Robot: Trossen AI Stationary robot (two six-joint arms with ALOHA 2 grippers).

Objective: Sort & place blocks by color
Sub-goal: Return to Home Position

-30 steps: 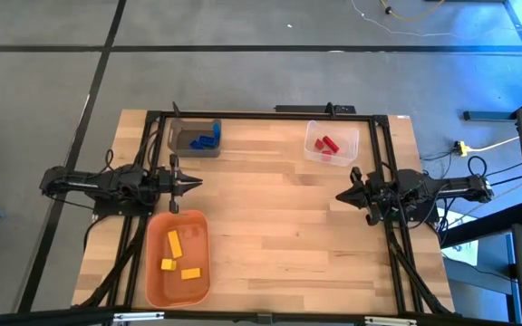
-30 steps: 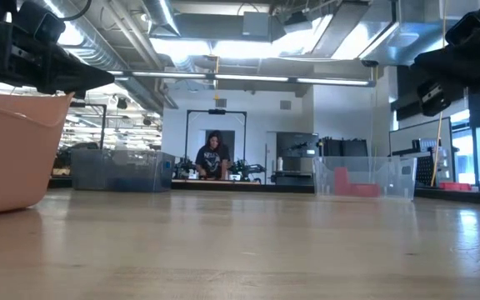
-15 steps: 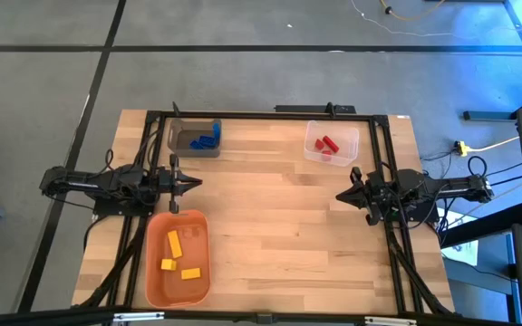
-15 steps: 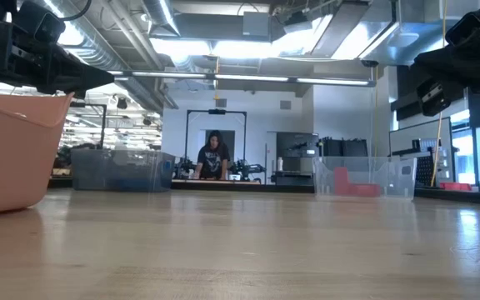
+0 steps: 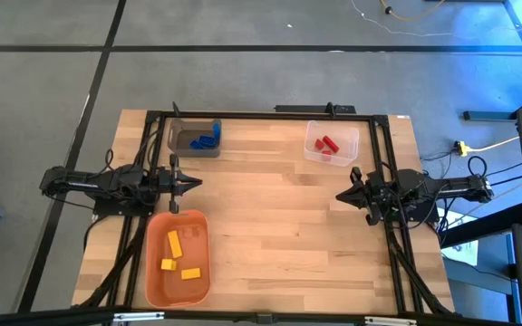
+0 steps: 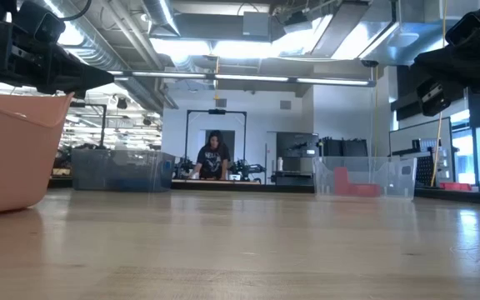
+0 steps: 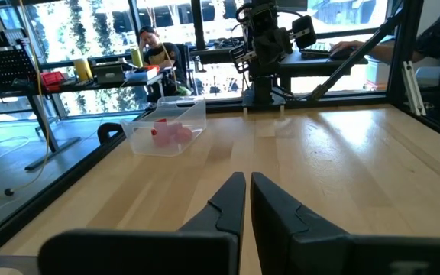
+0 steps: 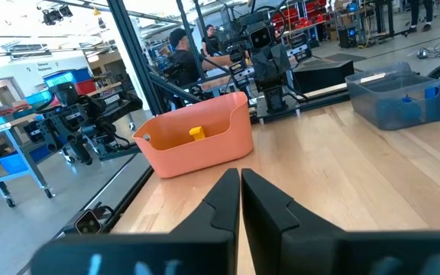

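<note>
Both arms are pulled back to their own sides of the table (image 5: 279, 235), facing each other across bare wood. The left claw (image 5: 196, 184) hangs above the table's left edge, between the orange bin (image 5: 149, 263) and the grey bin (image 5: 181, 139), pointing inward. Its own camera shows the two fingers (image 7: 231, 200) clenched, only a thin slit between them and nothing gripped. On the other side the right claw (image 5: 341, 196) is lifted off the surface too. It sits on the near side of the clear bin (image 5: 344, 145), fingers (image 8: 224, 200) pressed together and empty.

And the blocks are all in bins. Three yellow blocks (image 5: 175, 242) lie in the orange bin at the near left, spread apart: one long piece toward the far end and two lower down. The blue blocks (image 5: 207, 140) are heaped against the right wall of the grey bin at the far left. They're bunched too tightly from above for me to count, maybe three. The red blocks (image 5: 326, 144) rest in the middle of the clear bin at the far right, touching or nearly so, and they look like three pieces.

From table height the orange bin's wall looms on the left, the clear bin shows a red smudge inside, and a person (image 6: 214, 154) is at a bench far back in the room.
</note>
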